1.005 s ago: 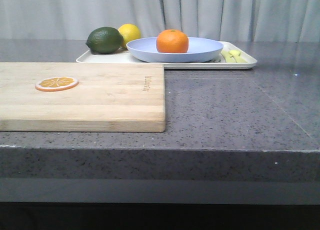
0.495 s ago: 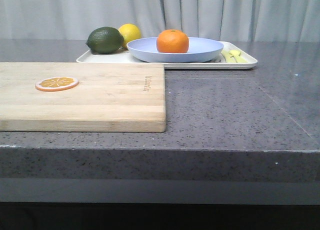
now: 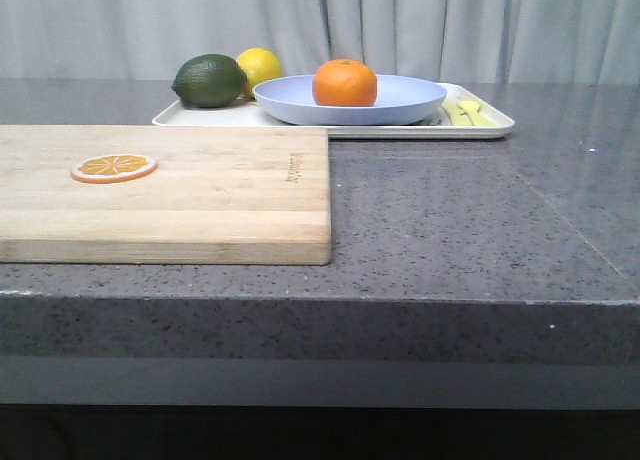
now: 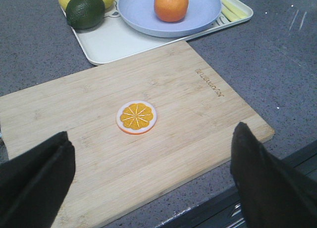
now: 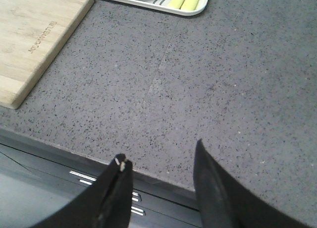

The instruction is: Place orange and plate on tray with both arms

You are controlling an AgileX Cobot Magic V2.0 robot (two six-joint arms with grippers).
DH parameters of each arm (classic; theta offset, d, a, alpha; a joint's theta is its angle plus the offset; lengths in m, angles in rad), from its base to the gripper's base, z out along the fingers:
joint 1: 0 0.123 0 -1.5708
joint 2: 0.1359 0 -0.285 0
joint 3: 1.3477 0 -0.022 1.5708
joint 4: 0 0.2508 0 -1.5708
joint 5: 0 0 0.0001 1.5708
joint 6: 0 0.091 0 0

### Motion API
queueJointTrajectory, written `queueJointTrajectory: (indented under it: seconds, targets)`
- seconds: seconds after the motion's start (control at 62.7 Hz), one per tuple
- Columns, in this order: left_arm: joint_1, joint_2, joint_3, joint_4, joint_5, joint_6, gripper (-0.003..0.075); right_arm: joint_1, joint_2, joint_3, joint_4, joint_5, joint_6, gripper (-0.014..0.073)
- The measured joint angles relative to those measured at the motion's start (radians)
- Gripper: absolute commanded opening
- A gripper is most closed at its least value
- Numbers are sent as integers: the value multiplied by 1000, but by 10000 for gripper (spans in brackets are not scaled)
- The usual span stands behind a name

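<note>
The orange (image 3: 345, 83) sits in the pale lavender-blue plate (image 3: 405, 102), which rests on the off-white tray (image 3: 480, 129) at the back of the counter. They also show in the left wrist view: the orange (image 4: 171, 4), the plate (image 4: 143, 10), the tray (image 4: 111, 42). My left gripper (image 4: 151, 151) is open and empty above the near edge of the wooden cutting board (image 4: 173, 89). My right gripper (image 5: 161, 161) is open and empty above the counter's front edge. Neither gripper shows in the front view.
A dark green avocado (image 3: 209, 80) and a yellow lemon (image 3: 260, 68) sit on the tray's left part; pale yellow sticks (image 3: 468, 111) lie at its right end. A flat orange slice (image 3: 113, 167) lies on the cutting board (image 3: 200, 195). The grey stone counter (image 3: 460, 220) extends right.
</note>
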Motion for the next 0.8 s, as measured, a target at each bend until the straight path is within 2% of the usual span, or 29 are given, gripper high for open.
queueJointTrajectory:
  seconds: [0.191, 0.479, 0.606, 0.798]
  targets:
    - [0, 0, 0, 0, 0, 0, 621, 0, -167, 98, 0, -26, 0, 318]
    - [0, 0, 0, 0, 0, 0, 607, 0, -195, 112, 0, -33, 0, 306]
    - [0, 0, 0, 0, 0, 0, 471, 0, -195, 112, 0, -33, 0, 202]
    - [0, 0, 0, 0, 0, 0, 193, 0, -196, 112, 0, -34, 0, 14]
